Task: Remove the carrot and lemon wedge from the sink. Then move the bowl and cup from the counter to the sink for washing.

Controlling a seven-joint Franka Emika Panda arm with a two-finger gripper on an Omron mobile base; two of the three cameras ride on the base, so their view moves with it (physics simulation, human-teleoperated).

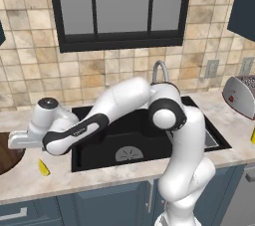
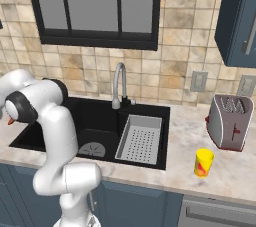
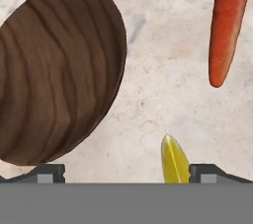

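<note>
In the hand view my gripper (image 3: 128, 173) is open above the beige counter (image 3: 163, 94), with nothing held. The yellow lemon wedge (image 3: 174, 161) lies on the counter just inside the right fingertip (image 3: 207, 172). The orange-red carrot (image 3: 227, 25) lies further off at the upper right. The dark brown wooden bowl (image 3: 59, 75) sits at the left, beside the left fingertip. In the left base view my hand (image 1: 20, 140) hangs over the counter left of the black sink (image 1: 144, 140), between the bowl (image 1: 7, 153) and the lemon wedge (image 1: 44, 167). The yellow cup (image 2: 203, 162) stands on the counter right of the sink.
A curved silver faucet (image 2: 119, 83) rises behind the sink and a grey perforated tray (image 2: 140, 138) sits in its right half. A toaster (image 2: 231, 121) stands at the back right, behind the cup. My arm spans the sink's left half.
</note>
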